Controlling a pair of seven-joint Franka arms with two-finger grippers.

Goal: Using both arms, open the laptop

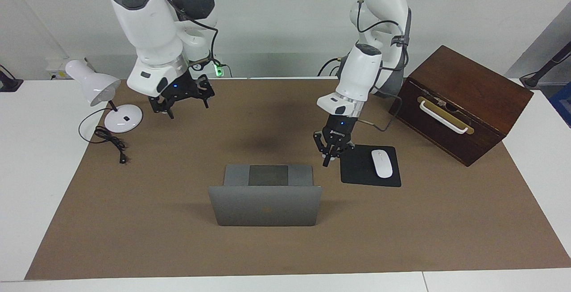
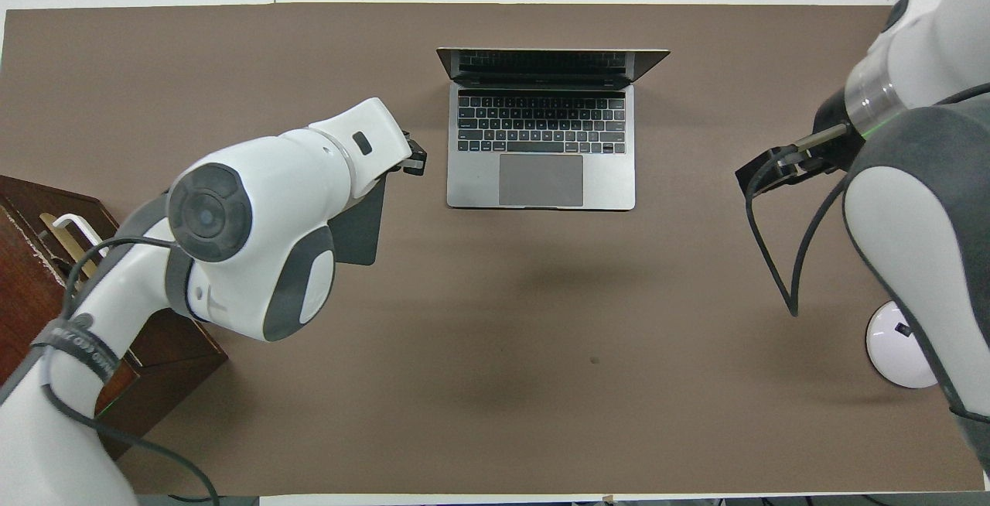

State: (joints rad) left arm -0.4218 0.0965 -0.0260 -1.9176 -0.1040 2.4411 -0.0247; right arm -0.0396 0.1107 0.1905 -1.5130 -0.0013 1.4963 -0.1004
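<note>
One laptop [image 1: 266,198] stands open mid-table on the brown mat [image 1: 178,238], silver-grey, its lid upright with the dark logo turned away from the robots; in the overhead view the dark keyboard and grey trackpad lie bare. Left gripper [image 1: 327,163] hangs clenched, empty, over the mat between the laptop and the black mouse pad [image 1: 357,171] (a white mouse [image 1: 382,163] rests on the pad). Right gripper [image 1: 178,102] is raised with fingers spread, holding nothing, near the white desk lamp [image 1: 96,87] toward the right arm's end. Toward the left arm's end sits a dark wooden box [image 1: 459,100], lid shut, its contents hidden.
</note>
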